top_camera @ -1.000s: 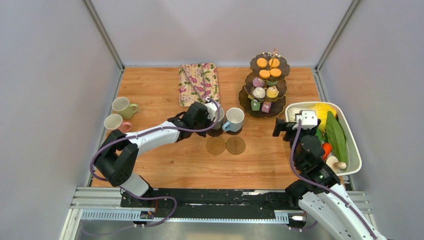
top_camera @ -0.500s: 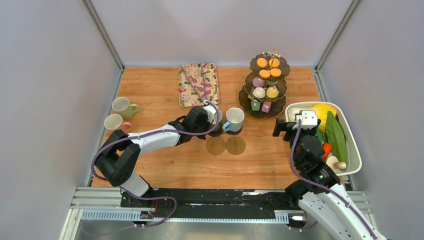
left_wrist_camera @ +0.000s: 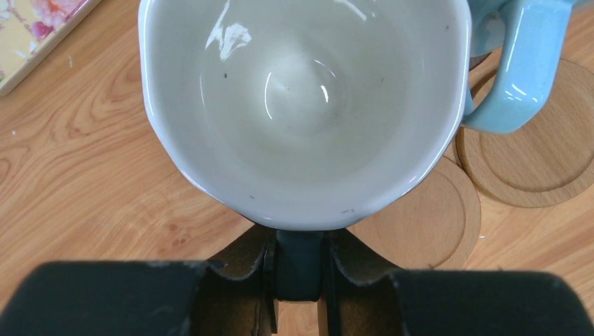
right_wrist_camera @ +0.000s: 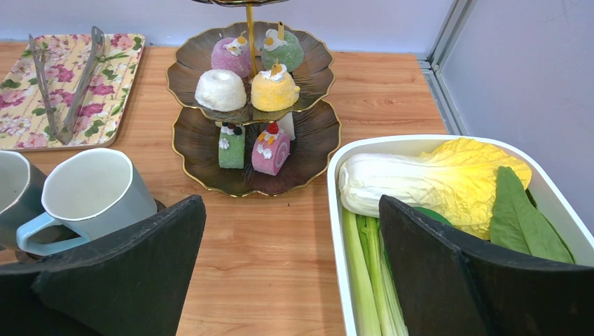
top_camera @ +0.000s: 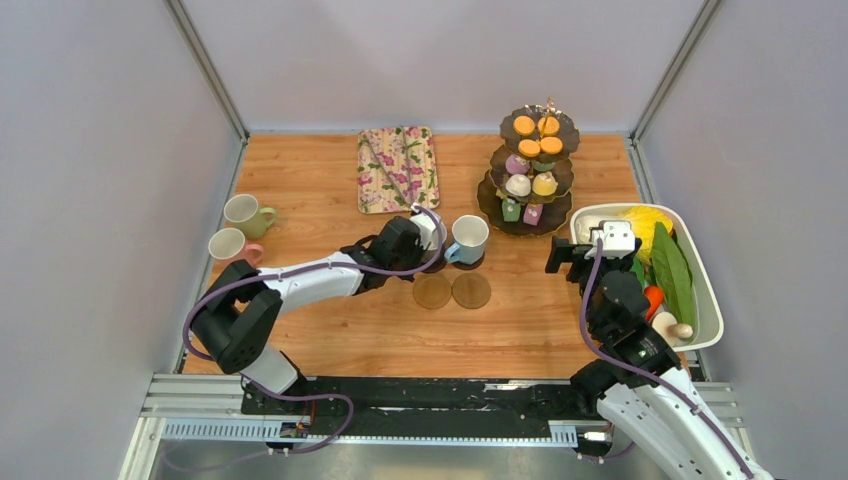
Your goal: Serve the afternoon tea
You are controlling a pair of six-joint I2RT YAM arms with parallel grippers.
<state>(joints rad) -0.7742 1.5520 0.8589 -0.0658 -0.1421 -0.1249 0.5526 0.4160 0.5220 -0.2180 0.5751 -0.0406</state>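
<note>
Grip check first: your left gripper [left_wrist_camera: 300, 259] is clenched on the dark handle of the grey mug [left_wrist_camera: 301, 105], which sits upright, rim up, just left of the blue mug [top_camera: 468, 238] at mid-table. A dark coaster edge shows beneath the grey mug, but whether the mug rests on it or hangs above it cannot be told. The blue mug stands on its own dark coaster, and two bare coasters [top_camera: 433, 291] lie side by side just nearer the arm bases. The green mug [top_camera: 245, 213] and pink mug [top_camera: 229, 245] remain by the left wall. The three-tier stand [right_wrist_camera: 189, 150] stands at the back of the table [top_camera: 330, 330], right of centre, with orange cakes [top_camera: 537, 135] on its top tier and mixed colours on the tiers below. Your right gripper [right_wrist_camera: 290, 203] has its fingers spread wide, holds nothing, and hovers beside the white tub [top_camera: 712, 310]. Against the frame one second back, your left wrist has shifted slightly towards the arm bases, carrying the grey mug with it. The right arm, the other mugs and the coasters have not moved.
</note>
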